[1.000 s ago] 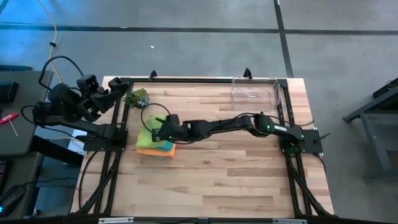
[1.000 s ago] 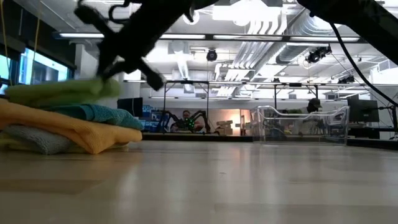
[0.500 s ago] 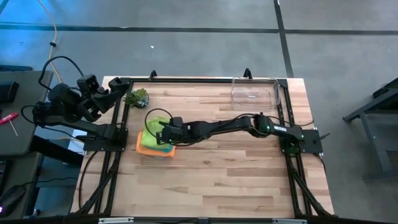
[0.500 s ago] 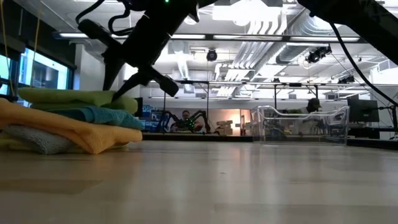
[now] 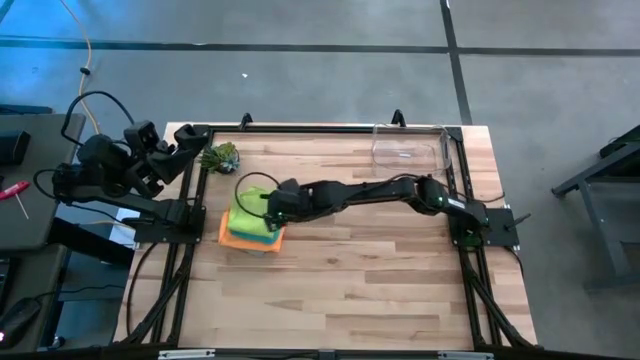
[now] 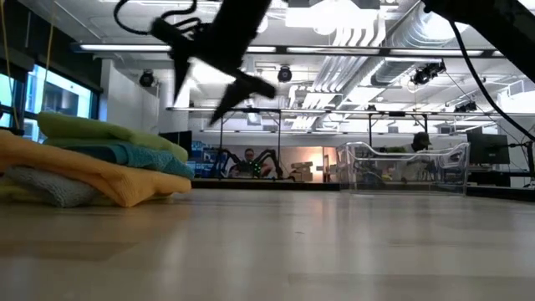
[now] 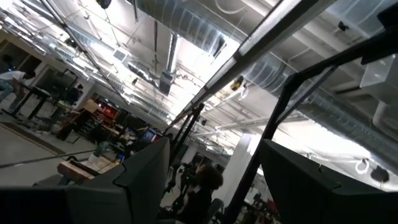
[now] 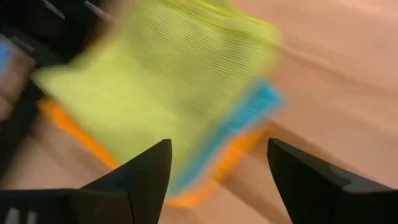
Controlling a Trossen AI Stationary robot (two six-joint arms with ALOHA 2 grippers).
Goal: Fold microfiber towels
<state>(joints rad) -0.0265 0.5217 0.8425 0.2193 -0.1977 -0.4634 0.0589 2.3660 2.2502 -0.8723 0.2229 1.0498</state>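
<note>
folded microfiber towels (image 5: 250, 223) stacked, lime green on top, teal, orange below

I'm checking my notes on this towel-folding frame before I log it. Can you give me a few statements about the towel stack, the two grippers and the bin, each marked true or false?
1. The lime green towel lies on top of the stack. True.
2. The right gripper is clamped on a towel. False: it is open, empty and raised above the stack.
3. The clear plastic bin holds a folded towel. False: no towel shows in it; it stands at the table's far right edge.
4. The left gripper is parked off the table's left edge, away from the towels. True.
5. The orange towel lies below the teal towel. True.
</note>
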